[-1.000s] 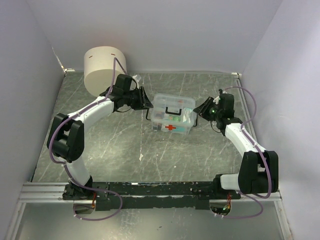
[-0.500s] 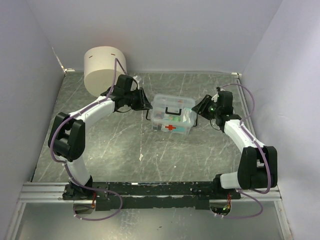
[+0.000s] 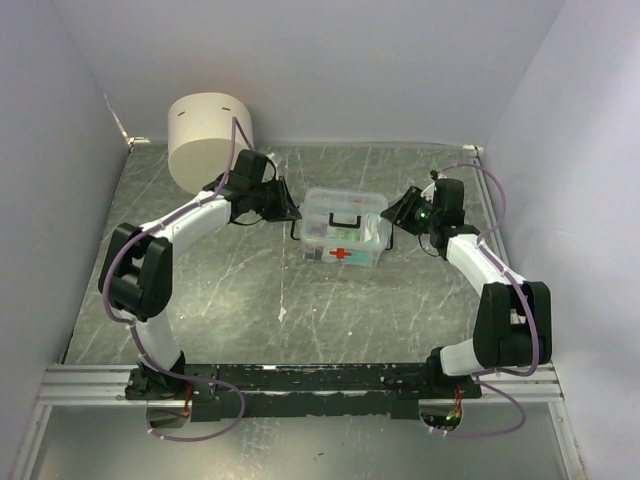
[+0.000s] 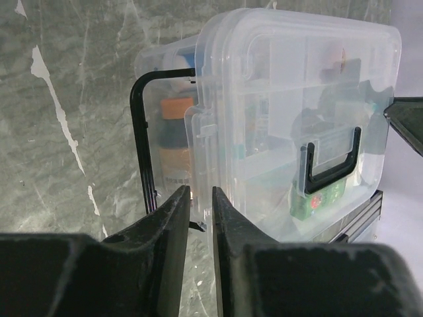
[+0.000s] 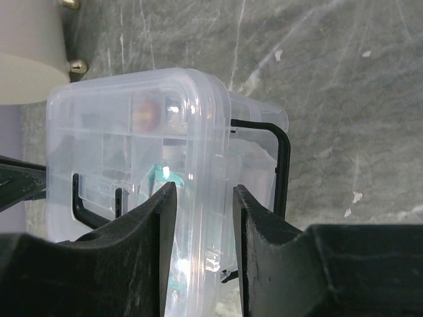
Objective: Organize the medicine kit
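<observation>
Top external — clear, round-cornered medicine kit (image 3: 345,228) on veined grey table (image 3: 250,290)

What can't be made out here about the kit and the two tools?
1. Left wrist: whether the left tool grips the medicine kit or only nears it; its own dark tips hide the contact.
2. Right wrist: whether the right tool clamps the lid rim or merely straddles it; the clear plastic hides the contact.
3. All views: the kit's contents; cloudy walls blur them, and in top external they are too small.
</observation>
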